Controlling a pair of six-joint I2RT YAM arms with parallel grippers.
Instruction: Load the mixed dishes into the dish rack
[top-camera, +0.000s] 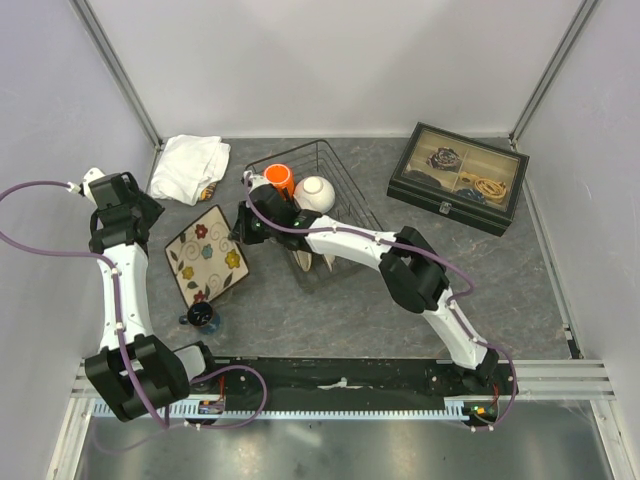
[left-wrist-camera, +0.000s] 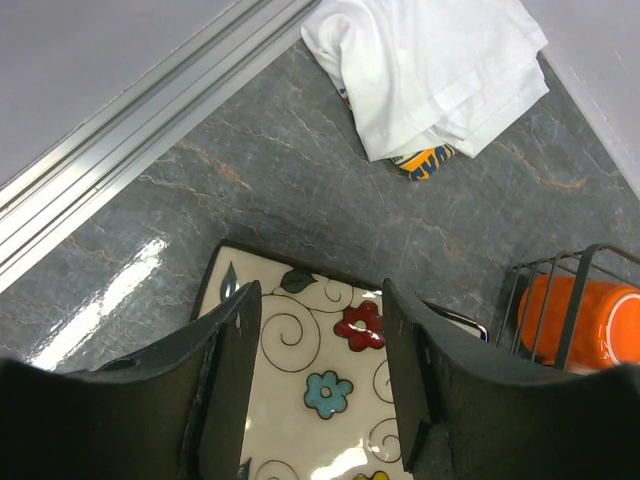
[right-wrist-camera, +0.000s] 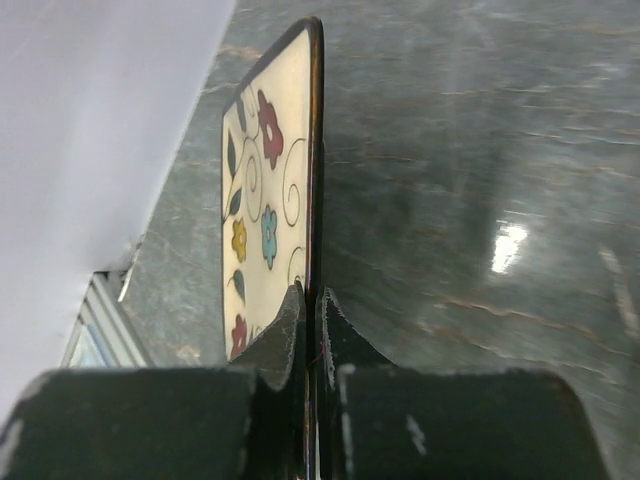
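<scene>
Black dish rack (top-camera: 352, 182) — orange mug (top-camera: 279, 178), white bowl (top-camera: 313, 192) inside; flowered plate (top-camera: 205, 258) gripped.

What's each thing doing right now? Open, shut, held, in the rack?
flower plate: gripped at its edge by right end effector
left end effector: open, beside the plate
orange mug: in the dish rack
white bowl: in the rack
lidded box: shut
cloth: folded

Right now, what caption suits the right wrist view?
The right gripper clamps the rim of the flowered square plate, seen edge-on.
</scene>
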